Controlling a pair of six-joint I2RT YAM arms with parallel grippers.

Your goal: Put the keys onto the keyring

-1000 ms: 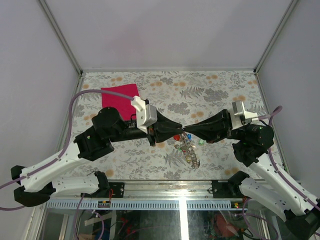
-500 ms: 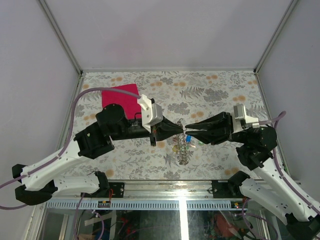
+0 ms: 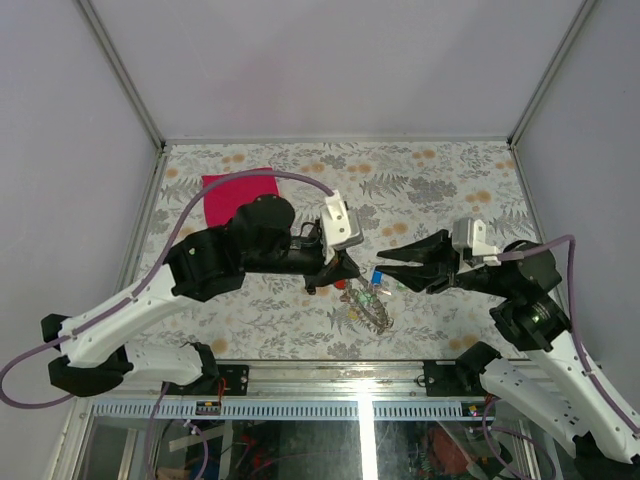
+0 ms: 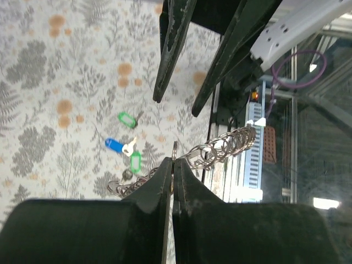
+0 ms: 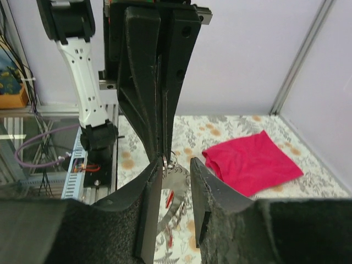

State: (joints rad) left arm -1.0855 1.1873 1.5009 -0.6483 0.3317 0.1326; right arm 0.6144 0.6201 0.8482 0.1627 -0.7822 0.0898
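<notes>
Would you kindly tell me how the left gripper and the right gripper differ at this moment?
The left gripper has its jaws shut, while the right gripper has its jaws apart. The left gripper pinches a loop of the keyring, whereas the right gripper clamps nothing. Both have black tapered fingers and point at each other, with their tips close together.

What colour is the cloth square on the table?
The cloth square is plain magenta, best seen in the right wrist view.
</notes>
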